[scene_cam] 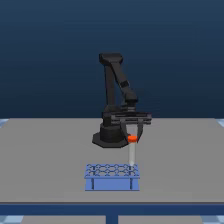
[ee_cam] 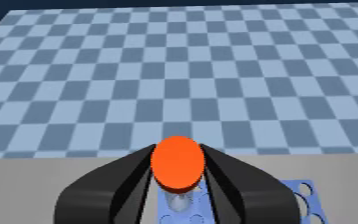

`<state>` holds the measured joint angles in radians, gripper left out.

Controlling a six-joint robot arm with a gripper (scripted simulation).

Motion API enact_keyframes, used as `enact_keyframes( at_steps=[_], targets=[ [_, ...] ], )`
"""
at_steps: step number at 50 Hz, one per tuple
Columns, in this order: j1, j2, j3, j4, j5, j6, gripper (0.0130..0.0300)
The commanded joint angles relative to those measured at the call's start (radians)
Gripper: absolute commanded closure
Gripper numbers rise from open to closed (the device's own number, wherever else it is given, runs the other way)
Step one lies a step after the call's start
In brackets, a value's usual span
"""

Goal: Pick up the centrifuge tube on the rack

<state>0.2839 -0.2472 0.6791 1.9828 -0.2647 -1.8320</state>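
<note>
Fingers [scene_cam: 132,134] pinched on orange cap of centrifuge tube [scene_cam: 132,152], gripping high for straight vertical pull. Tube upright, tip near rack [scene_cam: 112,176] hole, desk [scene_cam: 45,160] front edge.

Your exterior view faces the arm [scene_cam: 117,107] head-on from slightly above bench [scene_cam: 45,160] height, far enough back to frame the whole arm and rack. Your wrist view looks steeply down past the jaws at close range. Both views share the centrifuge tube [scene_cam: 132,150] and the rack [scene_cam: 112,176].
</note>
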Motion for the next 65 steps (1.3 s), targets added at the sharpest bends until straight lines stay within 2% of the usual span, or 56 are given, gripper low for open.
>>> enact_keyframes(
  at_steps=[1, 26, 65],
  targets=[
    [0.000, -0.007, -0.011, 0.059, -0.011, -0.080, 0.0300],
    [0.000, -0.022, -0.036, 0.178, -0.032, -0.205, 0.0300],
    [0.000, -0.023, -0.036, 0.180, -0.032, -0.206, 0.0300]
  ],
)
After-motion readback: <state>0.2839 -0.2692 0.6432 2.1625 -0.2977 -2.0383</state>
